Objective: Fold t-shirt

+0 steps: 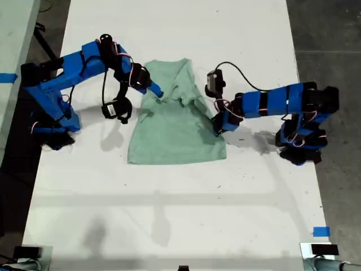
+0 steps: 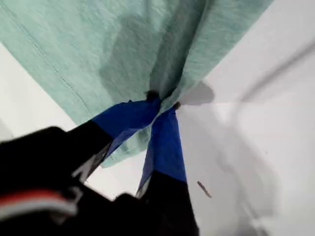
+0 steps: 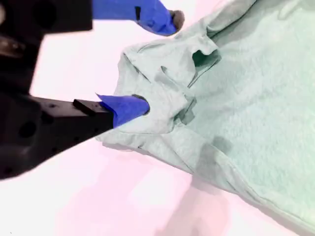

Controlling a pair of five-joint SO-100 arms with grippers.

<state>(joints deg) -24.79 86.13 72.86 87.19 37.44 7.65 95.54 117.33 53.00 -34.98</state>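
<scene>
Fingers (image 1: 217,127) of my first gripper (image 1: 216,129), exterior view: closed on the edge of the t-shirt (image 1: 175,127) at its side toward the exterior view's right. Arm reaches in from that view's right. Fingers of my second gripper (image 1: 157,90): at the shirt's upper edge toward the exterior view's left, blue tip above the cloth; opening not readable here. T-shirt: pale mint green, lying mid-worktop (image 1: 180,214), upper part bunched and folded over, lower hem flat.

First wrist view: both blue fingers (image 2: 165,137) meet at their tips (image 2: 162,103), pinching a gathered fold of the t-shirt (image 2: 98,49). Cloth rises away from the pinch in a crease. White worktop (image 2: 266,147) beside it.

Second wrist view: fingers well apart. One blue finger (image 3: 125,107) hovers over the rumpled sleeve area of the t-shirt (image 3: 246,98); the other (image 3: 155,14) stands clear of the cloth over the worktop (image 3: 98,196). Nothing clamped between them.
</scene>
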